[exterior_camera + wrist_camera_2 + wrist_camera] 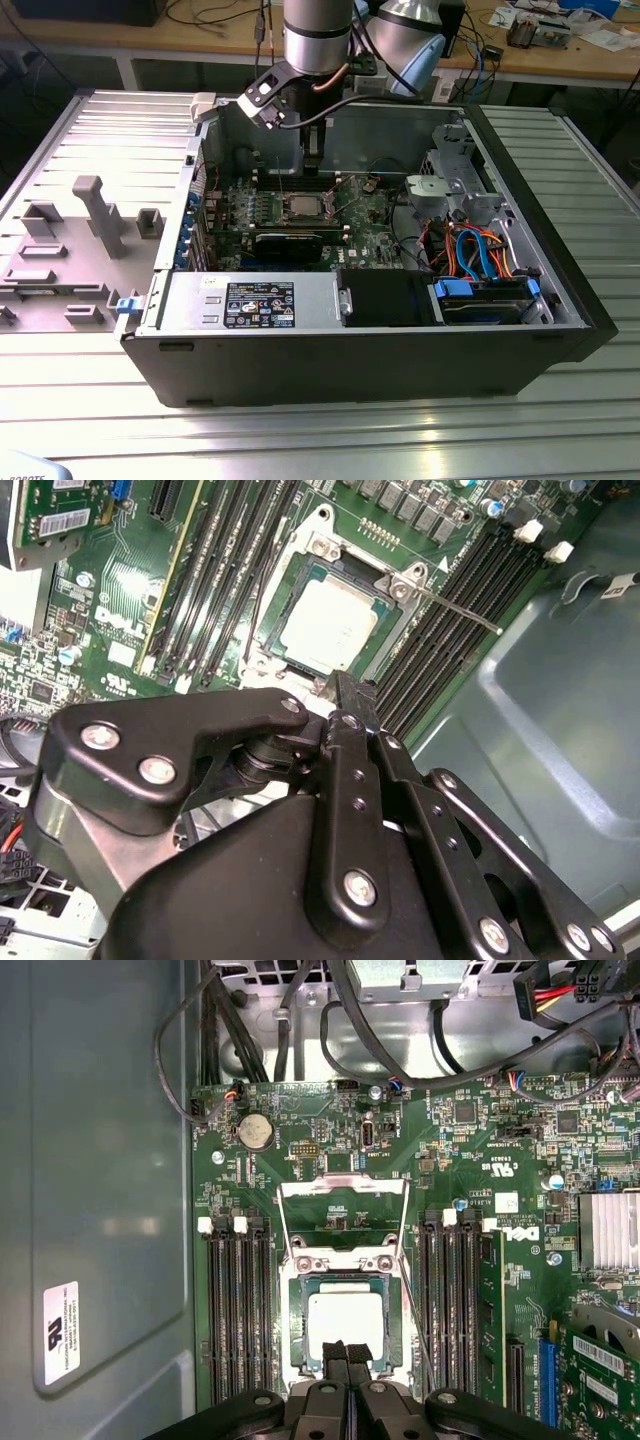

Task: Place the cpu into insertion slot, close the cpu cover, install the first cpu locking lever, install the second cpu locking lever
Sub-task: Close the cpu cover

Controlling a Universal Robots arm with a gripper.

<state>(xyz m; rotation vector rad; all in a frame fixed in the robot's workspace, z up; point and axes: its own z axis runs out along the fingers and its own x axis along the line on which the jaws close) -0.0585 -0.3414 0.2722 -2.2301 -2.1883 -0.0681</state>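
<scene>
Silver cpu (345,1320), 1 edge behind claw (347,1350)

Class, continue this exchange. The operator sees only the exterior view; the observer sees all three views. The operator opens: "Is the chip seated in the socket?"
Observer: Yes. In the first wrist view the flat square silver-grey cpu lies inside the dark square insertion slot.
Operator: Is the cover down over it?
Observer: No. The thin silvery metal frame of the cpu cover stands folded back, with the green circuit board showing through its window.
Operator: And the gripper?
Observer: The black metal gripper is shut and empty, with its tips over one edge of the cpu. I cannot tell whether it touches.
</scene>
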